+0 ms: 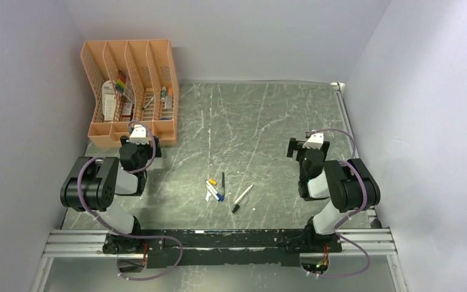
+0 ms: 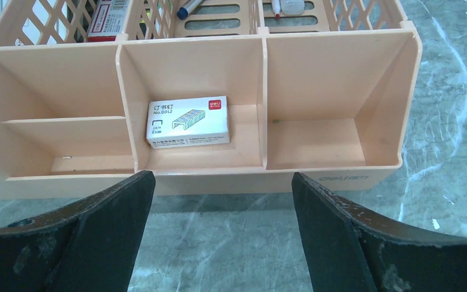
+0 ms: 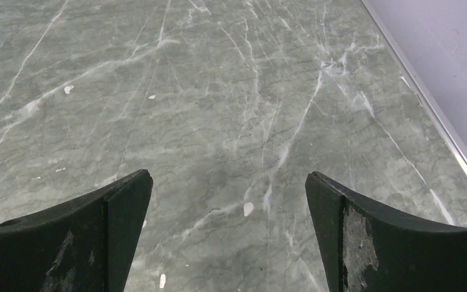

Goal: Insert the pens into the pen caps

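The pens lie together on the table's middle front in the top view: a dark-barrelled pen (image 1: 223, 180), a white pen (image 1: 213, 193) and a second white pen (image 1: 243, 196). A small yellow-orange piece (image 1: 208, 182) lies at the upper end of the first white pen and a blue piece (image 1: 220, 197) at its lower end. A black piece (image 1: 235, 208) is at the second white pen's lower end. They are too small to tell whether they are loose caps. My left gripper (image 1: 138, 129) (image 2: 222, 177) is open and empty, facing the organiser. My right gripper (image 1: 314, 136) (image 3: 228, 176) is open and empty over bare table. None of the pens on the table show in either wrist view.
A peach desk organiser (image 1: 131, 91) (image 2: 334, 176) stands at the back left, holding a staple box (image 2: 188, 121) and stationery. Grey walls close in the table on the left, back and right. A metal rail (image 1: 219, 240) runs along the near edge.
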Robot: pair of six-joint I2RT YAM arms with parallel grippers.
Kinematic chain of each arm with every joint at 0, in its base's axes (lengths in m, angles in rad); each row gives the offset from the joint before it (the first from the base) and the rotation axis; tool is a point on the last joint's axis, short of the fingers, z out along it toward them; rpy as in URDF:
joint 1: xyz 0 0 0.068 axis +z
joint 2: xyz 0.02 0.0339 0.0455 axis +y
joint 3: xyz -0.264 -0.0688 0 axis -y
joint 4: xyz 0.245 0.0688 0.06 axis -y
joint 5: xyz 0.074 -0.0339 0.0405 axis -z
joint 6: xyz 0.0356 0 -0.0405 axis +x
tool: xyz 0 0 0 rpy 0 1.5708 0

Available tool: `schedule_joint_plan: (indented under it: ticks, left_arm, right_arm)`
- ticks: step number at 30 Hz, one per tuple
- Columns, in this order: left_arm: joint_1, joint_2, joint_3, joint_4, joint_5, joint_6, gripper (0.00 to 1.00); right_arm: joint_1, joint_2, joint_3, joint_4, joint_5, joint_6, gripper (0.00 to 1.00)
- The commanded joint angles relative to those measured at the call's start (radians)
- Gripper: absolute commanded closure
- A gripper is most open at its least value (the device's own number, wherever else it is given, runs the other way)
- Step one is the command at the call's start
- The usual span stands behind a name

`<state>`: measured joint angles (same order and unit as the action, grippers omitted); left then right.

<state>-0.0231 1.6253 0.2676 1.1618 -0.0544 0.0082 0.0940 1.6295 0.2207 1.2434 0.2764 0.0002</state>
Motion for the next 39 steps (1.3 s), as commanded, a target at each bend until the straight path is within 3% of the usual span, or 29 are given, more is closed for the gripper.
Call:
schedule_joint_plan:
  ticks: [1,12,14,16,19,23,26,28,32,35,39]
  left_arm:
    - [0.006,0.007,0.018,0.015,0.032,0.006,0.06]
    - [0.008,0.003,0.013,0.020,0.045,0.011,0.06]
    - [0.004,-0.023,0.032,-0.029,0.070,0.030,0.05]
    - [0.002,-0.055,0.087,-0.142,0.077,0.037,0.06]
    - [-0.009,-0.092,0.144,-0.276,0.059,0.042,0.05]
    - [-0.089,-0.216,0.126,-0.310,-0.099,0.040,0.05]
    - [-0.110,-0.314,0.128,-0.311,-0.028,-0.084,0.06]
    - [-0.132,-0.370,0.180,-0.367,0.034,-0.177,0.05]
    - [-0.144,-0.453,0.452,-0.668,0.231,-0.379,0.06]
    - [-0.146,-0.455,0.657,-0.849,0.364,-0.391,0.05]
    - [-0.136,-0.474,0.666,-0.941,0.186,-0.612,0.05]
  right_arm:
    - [-0.010,-0.014,0.011,0.005,-0.003,0.004,0.00]
    - [-0.052,-0.035,0.014,-0.014,-0.070,0.019,0.00]
    - [-0.051,-0.147,0.014,-0.095,-0.096,0.006,0.00]
    - [-0.051,-0.275,0.061,-0.281,-0.121,0.005,0.00]
    - [-0.051,-0.397,0.097,-0.370,-0.225,0.046,0.00]
    - [-0.052,-0.483,0.184,-0.501,-0.455,0.154,0.00]
    - [-0.051,-0.528,0.260,-0.576,-0.592,0.301,0.00]
    - [-0.052,-0.546,0.350,-0.789,-0.530,0.553,0.00]
    - [-0.053,-0.434,0.546,-1.109,-0.620,0.569,0.00]
    - [-0.052,-0.429,0.547,-1.088,-0.662,0.580,0.00]
    - [-0.051,-0.517,0.431,-0.846,-0.793,0.621,0.00]
